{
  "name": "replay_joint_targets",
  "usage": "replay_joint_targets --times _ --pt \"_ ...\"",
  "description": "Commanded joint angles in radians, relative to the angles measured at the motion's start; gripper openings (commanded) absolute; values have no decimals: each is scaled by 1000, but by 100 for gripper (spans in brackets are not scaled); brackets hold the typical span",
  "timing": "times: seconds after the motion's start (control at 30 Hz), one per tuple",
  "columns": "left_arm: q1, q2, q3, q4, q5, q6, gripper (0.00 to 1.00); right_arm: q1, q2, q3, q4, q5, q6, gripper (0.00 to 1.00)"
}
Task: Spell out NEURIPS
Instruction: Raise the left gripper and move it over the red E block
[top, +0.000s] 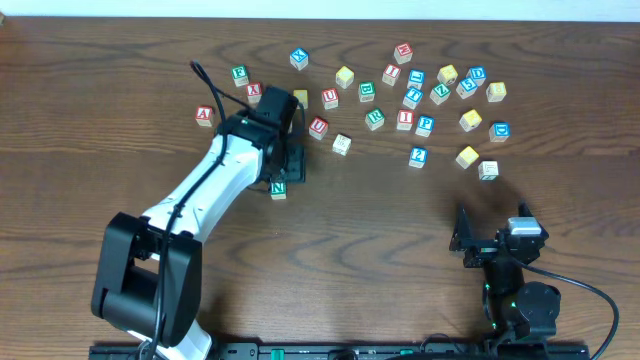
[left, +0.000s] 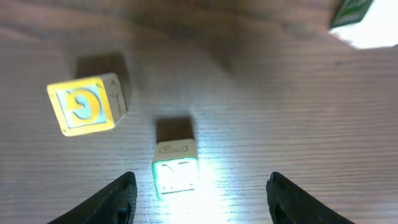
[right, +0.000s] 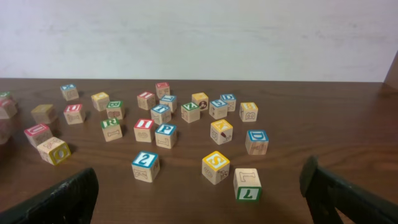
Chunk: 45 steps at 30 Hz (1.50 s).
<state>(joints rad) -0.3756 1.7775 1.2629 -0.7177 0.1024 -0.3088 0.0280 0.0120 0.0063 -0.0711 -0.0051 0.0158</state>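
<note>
A wooden cube with a green N (top: 278, 188) rests on the table in front of the left arm. In the left wrist view this green-edged cube (left: 176, 167) stands between my left gripper's (left: 200, 186) fingertips, washed out by glare. The jaws are partly open and touch neither side of it. My left gripper (top: 284, 176) hovers just over the cube. A yellow-faced cube (left: 81, 106) lies to its left in that view. A red U (top: 318, 127), blue P (right: 165, 132), red I (right: 143, 127) and green R (right: 111, 126) lie among the scattered cubes. My right gripper (right: 199, 174) is open and holds nothing.
Several more lettered cubes are strewn across the back of the table, among them a red A (top: 204, 115), a blue X (top: 299, 58), a yellow S (right: 216, 163) and a blue 2 (right: 145, 163). The right gripper (top: 492, 228) sits near the front right edge.
</note>
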Motion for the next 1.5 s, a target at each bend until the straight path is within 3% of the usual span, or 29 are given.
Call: replay_joint_targets --times 0.0,0.13,0.67,1.47 --pt "4 10 65 -27 -1 21 66 -8 -5 -1 -5 -2 13 99" --pt "4 10 107 -50 -1 21 67 -8 -5 -1 -5 -2 13 99" --pt "4 10 151 -68 -9 54 87 -8 -5 -1 -5 -2 13 99" --pt "4 10 259 -102 -69 110 95 -8 -5 -1 -5 -2 13 99"
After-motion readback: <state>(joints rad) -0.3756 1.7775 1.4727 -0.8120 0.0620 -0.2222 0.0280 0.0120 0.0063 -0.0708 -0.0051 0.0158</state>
